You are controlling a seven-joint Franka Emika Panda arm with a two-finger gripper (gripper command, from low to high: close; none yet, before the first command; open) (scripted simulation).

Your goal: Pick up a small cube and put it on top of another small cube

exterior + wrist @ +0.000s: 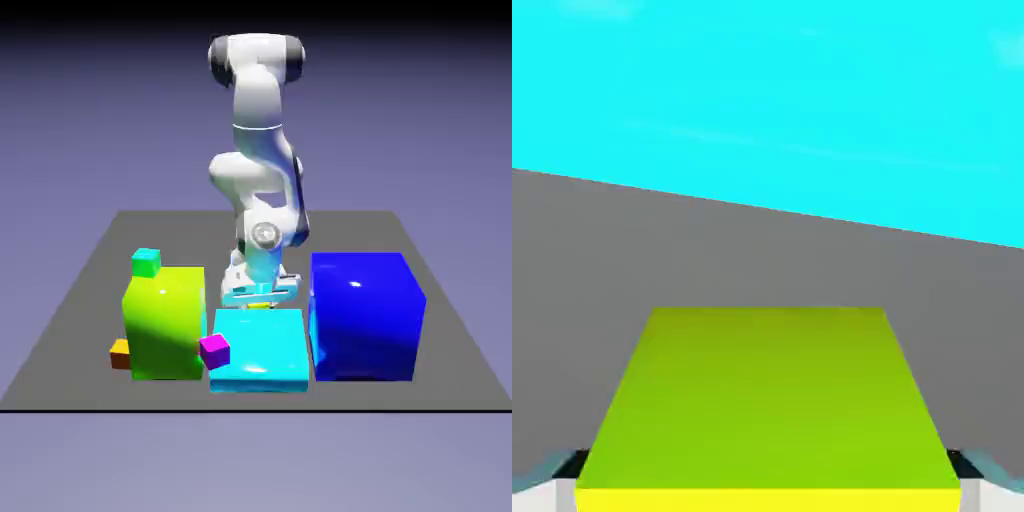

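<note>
Yellow-green small cube [768, 405] held between the fingers [259, 292], low behind the cyan block [258, 348].

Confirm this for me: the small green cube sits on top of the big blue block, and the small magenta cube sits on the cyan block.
Not quite. The small green cube sits on top of the big lime-green block, not the big blue block; the exterior view shows this. The rest holds: the small magenta cube sits on the cyan block, at its near corner on the exterior view's left.
</note>
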